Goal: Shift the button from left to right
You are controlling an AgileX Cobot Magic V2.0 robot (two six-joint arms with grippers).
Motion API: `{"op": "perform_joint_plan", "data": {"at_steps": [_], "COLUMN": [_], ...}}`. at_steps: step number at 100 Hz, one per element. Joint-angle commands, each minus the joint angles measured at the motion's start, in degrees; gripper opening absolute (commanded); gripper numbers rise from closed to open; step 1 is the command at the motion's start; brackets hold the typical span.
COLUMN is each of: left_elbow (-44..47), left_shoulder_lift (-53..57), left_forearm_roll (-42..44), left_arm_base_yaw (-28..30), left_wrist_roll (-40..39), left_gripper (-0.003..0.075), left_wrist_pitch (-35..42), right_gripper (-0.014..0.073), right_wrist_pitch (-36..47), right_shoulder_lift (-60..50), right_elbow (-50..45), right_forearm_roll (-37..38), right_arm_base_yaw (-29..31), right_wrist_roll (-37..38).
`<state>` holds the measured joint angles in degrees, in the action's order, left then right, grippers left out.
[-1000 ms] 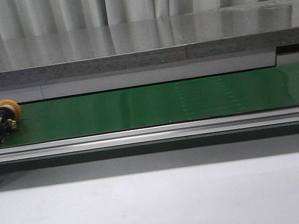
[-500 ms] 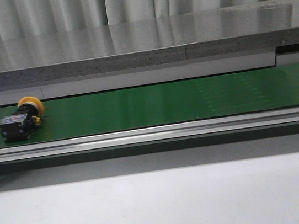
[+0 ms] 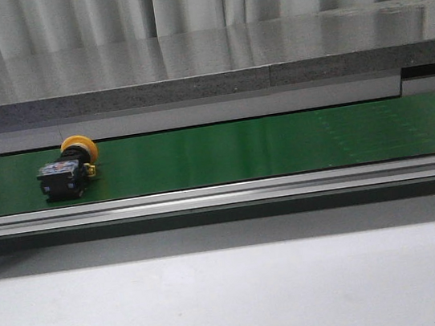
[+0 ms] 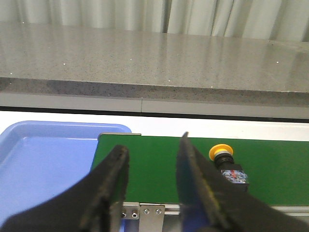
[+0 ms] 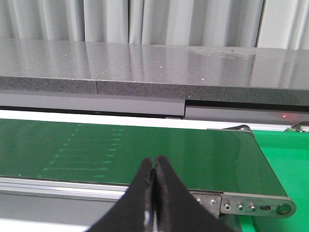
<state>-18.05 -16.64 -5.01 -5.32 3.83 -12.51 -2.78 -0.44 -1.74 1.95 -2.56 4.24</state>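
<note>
The button [image 3: 68, 169], yellow-orange cap on a black boxy body, lies on its side on the left part of the green belt [image 3: 248, 149]. It also shows in the left wrist view [image 4: 228, 162], just beside one finger. My left gripper [image 4: 152, 150] is open and empty, held before the belt's left end. My right gripper [image 5: 153, 163] is shut and empty, held before the belt's right end [image 5: 145, 150]. Neither gripper shows in the front view.
A blue tray [image 4: 43, 159] sits past the belt's left end. A green bin [image 5: 285, 159] sits past its right end. A grey stone ledge [image 3: 203, 63] runs behind the belt, and a metal rail [image 3: 222, 195] runs along its front.
The button has travelled to the right along the belt, from the far left edge to further in. Pale marks on the belt have also shifted right.
</note>
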Motion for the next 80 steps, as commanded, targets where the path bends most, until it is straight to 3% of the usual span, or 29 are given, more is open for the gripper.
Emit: {"op": "perform_joint_plan", "data": {"at_steps": [1, 9, 80], "left_elbow": [-1.5, -1.5, -1.5], "left_shoulder_lift": [-0.3, -0.3, -0.3], "left_forearm_roll": [-0.6, -0.6, -0.6], "left_arm_base_yaw": [-0.5, -0.5, -0.5], "left_wrist_roll": [-0.3, -0.3, -0.3], "left_gripper": [0.0083, 0.0003, 0.0005], "left_wrist_pitch": [3.9, 3.9, 3.9], "right_gripper": [-0.0068, -0.0068, -0.0068], "right_wrist_pitch": [4.2, 4.2, 5.9], "right_shoulder_lift": [-1.1, -1.1, -1.1], "right_elbow": [0.1, 0.1, 0.3], "right_forearm_roll": [0.2, 0.2, 0.2], "right_arm_base_yaw": [0.0, 0.0, 0.0], "right_wrist_roll": [-0.2, -0.2, -0.2]}}
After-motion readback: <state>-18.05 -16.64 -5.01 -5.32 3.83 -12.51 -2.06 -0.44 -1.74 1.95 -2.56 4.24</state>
